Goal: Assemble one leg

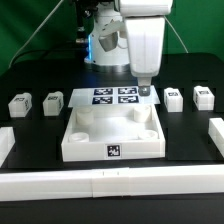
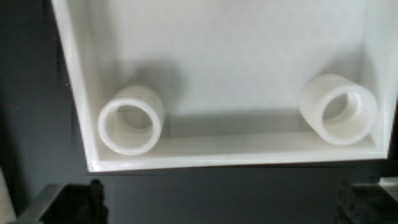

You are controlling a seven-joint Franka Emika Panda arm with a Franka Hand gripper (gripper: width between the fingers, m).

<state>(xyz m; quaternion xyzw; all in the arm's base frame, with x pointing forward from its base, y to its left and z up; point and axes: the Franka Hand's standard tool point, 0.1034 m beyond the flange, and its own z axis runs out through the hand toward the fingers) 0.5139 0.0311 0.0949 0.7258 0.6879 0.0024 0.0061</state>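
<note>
My hand [image 1: 145, 90] hung wide open, gripping nothing, above the large square white tray panel [image 1: 85, 148] and its round sockets [image 2: 128, 98]. The small white tagged leg block [image 1: 173, 97] stood just beside, outside the rim.

You saw a smooth white arm [image 1: 143, 40] tapering to a small grey gripper [image 1: 144, 91], its fingers [image 2: 64, 204] black (blurred in the wrist view).

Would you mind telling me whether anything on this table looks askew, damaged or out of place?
Nothing stands out. The large square white plastic tray panel lies flat, its round sockets look intact and empty, and the small white tagged leg blocks sit in pairs either side. The open claw holds nothing.
</note>
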